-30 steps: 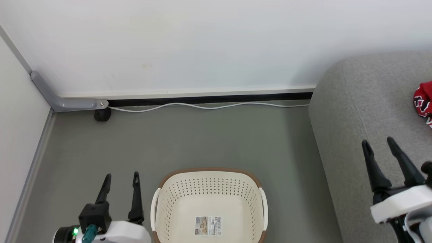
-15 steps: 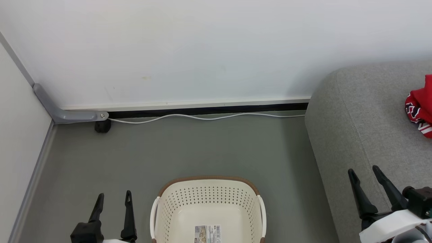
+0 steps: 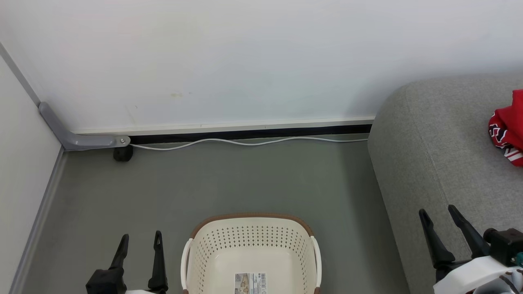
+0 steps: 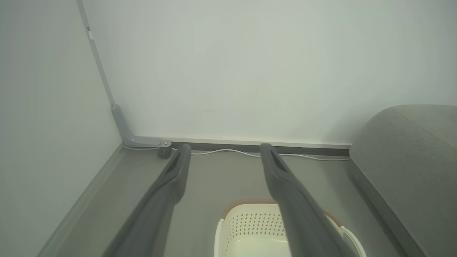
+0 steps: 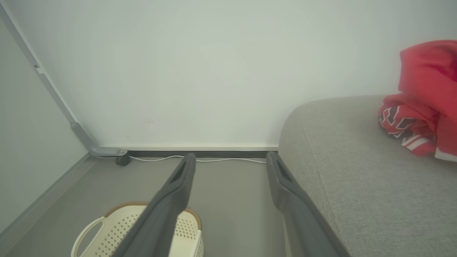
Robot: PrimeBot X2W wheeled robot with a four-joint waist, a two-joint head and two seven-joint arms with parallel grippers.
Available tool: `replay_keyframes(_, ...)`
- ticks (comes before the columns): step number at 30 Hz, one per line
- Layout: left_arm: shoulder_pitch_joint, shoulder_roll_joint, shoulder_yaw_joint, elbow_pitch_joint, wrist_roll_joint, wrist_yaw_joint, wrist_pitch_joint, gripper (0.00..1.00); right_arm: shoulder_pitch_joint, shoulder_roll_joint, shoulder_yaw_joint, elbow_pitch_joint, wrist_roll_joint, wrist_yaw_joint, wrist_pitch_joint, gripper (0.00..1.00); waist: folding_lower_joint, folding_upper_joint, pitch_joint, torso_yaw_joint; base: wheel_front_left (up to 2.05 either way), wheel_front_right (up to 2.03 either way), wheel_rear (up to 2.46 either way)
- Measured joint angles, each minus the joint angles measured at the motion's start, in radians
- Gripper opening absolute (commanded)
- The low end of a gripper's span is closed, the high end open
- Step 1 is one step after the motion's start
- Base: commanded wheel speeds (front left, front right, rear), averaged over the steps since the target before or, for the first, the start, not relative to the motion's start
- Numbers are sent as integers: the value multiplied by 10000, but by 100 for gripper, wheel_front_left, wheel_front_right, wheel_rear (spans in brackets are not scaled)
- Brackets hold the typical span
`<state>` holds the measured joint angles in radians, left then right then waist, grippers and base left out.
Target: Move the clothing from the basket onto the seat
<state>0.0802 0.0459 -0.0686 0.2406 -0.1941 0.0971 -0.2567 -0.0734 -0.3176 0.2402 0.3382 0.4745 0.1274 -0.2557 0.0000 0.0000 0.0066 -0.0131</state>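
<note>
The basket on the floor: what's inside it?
The basket holds only a paper label stuck to its bare bottom, as far as it shows. Its near end is cut off by the picture's edge, so that part cannot be checked. Red clothing lies on the sofa.

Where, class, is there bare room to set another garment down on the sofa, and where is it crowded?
Bare grey cushion lies on the sofa between its rounded left edge and the red jerseys. The floor between basket and cable is bare too. It is crowded where the jerseys lie heaped.

Cream basket [image 3: 251, 255] on floor; red clothing [image 3: 508, 127] heaped on grey seat [image 3: 441, 147].
</note>
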Motion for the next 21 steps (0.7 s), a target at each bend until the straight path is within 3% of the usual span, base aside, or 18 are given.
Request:
replay_keyframes(2,0,0,-50,-2,-98,-63,-2,100,-10,2,-2,-2,0,0,0,100,0,0,6,-16,0,0,0)
replay_keyframes(3,0,-8,-65,46,-155,-81,0,0,8,21,-6,27,4,0,0,0,0,0,8,-19,0,0,0)
replay_keyframes(10,262,-173,-111,782,-322,-81,102,0,590,619,203,612,140,0,69,0,0,0,6,-18,0,0,0)
replay_keyframes(21,260,-186,-33,773,-1390,-182,382,0,594,711,-90,570,1022,0,286,0,3,0,-1,-6,0,0,0)
